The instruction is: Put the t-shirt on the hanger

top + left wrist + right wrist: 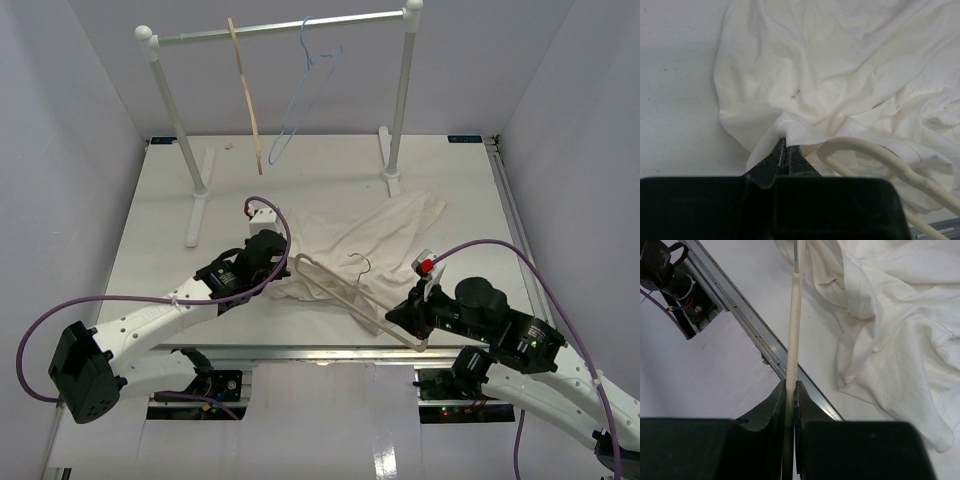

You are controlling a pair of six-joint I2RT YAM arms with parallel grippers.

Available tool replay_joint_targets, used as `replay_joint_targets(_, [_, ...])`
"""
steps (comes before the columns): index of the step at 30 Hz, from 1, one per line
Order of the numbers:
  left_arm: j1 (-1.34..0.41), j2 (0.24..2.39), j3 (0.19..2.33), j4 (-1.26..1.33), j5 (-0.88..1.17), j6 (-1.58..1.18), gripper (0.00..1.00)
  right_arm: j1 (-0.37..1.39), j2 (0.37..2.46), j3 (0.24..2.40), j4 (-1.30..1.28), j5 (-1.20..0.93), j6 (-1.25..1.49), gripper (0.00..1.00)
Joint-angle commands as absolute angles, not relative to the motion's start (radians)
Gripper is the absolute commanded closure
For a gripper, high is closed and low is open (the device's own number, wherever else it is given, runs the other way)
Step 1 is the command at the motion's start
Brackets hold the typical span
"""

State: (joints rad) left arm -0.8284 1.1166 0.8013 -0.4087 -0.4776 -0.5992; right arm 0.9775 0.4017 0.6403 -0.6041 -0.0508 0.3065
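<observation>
The cream t-shirt (385, 232) lies crumpled on the white table, right of centre. The pale cream hanger (338, 292) lies across its near edge, silver hook (361, 263) pointing up over the cloth. My left gripper (283, 274) is shut on a fold at the shirt's left edge; in the left wrist view the gripper (785, 141) pinches the t-shirt (840, 65) beside the hanger's curved end (875, 149). My right gripper (410, 326) is shut on the hanger's right arm; in the right wrist view the gripper (790, 385) clamps the hanger (794, 325), with the t-shirt (890, 315) to the right.
A clothes rack's rail (280, 31) stands at the back on two white posts, carrying a tan wooden hanger (247, 95) and a blue wire hanger (300, 95). A metal rail (320, 352) runs along the table's near edge and shows in the right wrist view (762, 342).
</observation>
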Motion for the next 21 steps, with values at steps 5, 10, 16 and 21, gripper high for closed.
replay_joint_targets(5, [-0.824, 1.064, 0.83, -0.414, -0.463, -0.595, 1.0, 0.984, 0.419, 0.648, -0.554, -0.032, 0.295, 0.92])
replay_joint_targets(10, [-0.824, 1.062, 0.847, -0.414, -0.454, -0.586, 1.0, 0.985, 0.436, 0.641, -0.541, -0.067, 0.285, 0.92])
replay_joint_targets(16, [-0.824, 1.064, 0.924, -0.418, -0.384, -0.545, 1.0, 0.983, 0.498, 0.641, -0.516, -0.141, 0.247, 0.92])
replay_joint_targets(21, [-0.824, 1.062, 0.977, -0.445, -0.33, -0.529, 1.0, 0.985, 0.531, 0.635, -0.46, -0.144, 0.219, 0.92])
